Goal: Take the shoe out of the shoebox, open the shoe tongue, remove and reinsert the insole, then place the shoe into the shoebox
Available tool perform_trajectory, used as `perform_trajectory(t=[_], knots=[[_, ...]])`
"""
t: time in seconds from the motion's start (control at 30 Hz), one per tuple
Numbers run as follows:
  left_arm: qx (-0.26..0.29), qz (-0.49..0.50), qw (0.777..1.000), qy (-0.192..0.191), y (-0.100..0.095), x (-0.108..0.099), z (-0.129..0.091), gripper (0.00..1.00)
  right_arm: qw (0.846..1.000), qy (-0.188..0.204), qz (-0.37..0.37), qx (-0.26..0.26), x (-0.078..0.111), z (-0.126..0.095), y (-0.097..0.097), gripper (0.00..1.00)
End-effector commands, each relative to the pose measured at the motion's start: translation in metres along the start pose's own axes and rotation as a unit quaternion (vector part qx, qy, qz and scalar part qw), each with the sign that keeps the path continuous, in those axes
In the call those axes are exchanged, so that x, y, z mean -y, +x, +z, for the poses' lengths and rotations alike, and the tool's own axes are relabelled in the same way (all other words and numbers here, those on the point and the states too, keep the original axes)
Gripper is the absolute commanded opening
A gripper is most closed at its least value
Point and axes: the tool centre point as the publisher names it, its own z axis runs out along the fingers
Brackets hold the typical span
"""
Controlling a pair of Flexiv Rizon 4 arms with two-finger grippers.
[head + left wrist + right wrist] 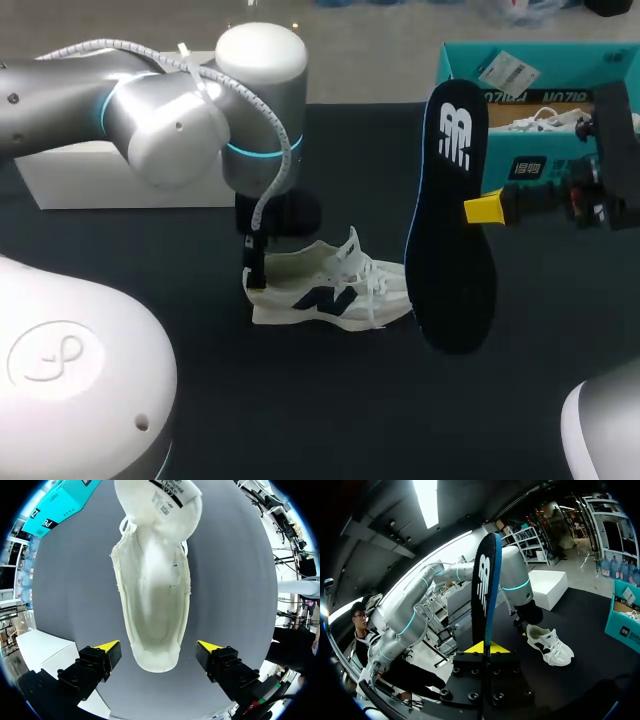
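The left arm is stretched in from the left, wrist turned straight down, and the left gripper is held low with fingers spread wide, nothing gripped. The right gripper is raised, pointed sideways, clamped on the insole.

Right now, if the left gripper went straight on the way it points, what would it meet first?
Probably the shoe: its heel lies just ahead, between the open fingers of the left gripper; depth is unclear.
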Motion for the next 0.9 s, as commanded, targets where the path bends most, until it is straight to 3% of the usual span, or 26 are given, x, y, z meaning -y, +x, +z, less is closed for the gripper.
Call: perform_trajectory(t=[0.03,0.3,0.6,0.9], knots=[[0.008,0.006,1.0,-0.008,0.004,0.004,-0.025,1.0,1.0,0.004,0.001,-0.001,-0.004,0.004,-0.003,0.0],[0.026,0.006,1.0,0.004,-0.017,0.023,-0.032,1.0,1.0,0.004,0.001,-0.001,-0.004,0.004,-0.003,0.0],[0.029,0.018,0.999,0.029,-0.046,0.052,-0.016,1.0,1.0,0.004,0.001,-0.001,-0.004,0.004,-0.003,0.0],[0.019,0.022,0.999,0.041,-0.05,0.082,0.002,1.0,1.0,0.004,0.001,-0.001,-0.004,0.004,-0.003,0.0]])
